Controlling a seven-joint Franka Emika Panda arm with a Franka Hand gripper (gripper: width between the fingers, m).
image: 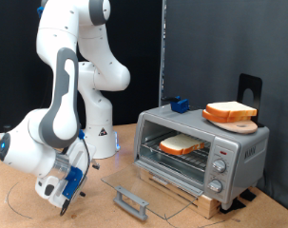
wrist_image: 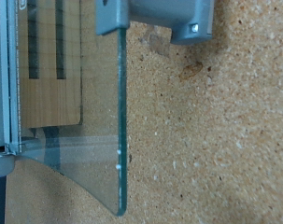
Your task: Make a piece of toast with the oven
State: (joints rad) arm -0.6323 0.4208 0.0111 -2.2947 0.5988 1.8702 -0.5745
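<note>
The boxy silver-grey toaster oven [image: 202, 147] sits at the exterior view's right on a slatted wooden base [image: 196, 198], its glass drop-down door [image: 134, 188] lying flat open so the rack is reachable. And there's a pale, golden-crusted piece of toast [image: 182, 144] on the wire rack inside, already loaded! Two more slices rest on a round wooden board [image: 231, 118] on the oven's roof, seemingly parked as spares. The white arm's gripper [image: 66, 186] hangs low at the left, just above the desk [image: 96, 209], well apart from the door's grey bar handle [image: 131, 200]; its jaws are fully open. The wrist view looks along the door's glass edge over speckled brown cork. Dark curtains close off the room behind.
</note>
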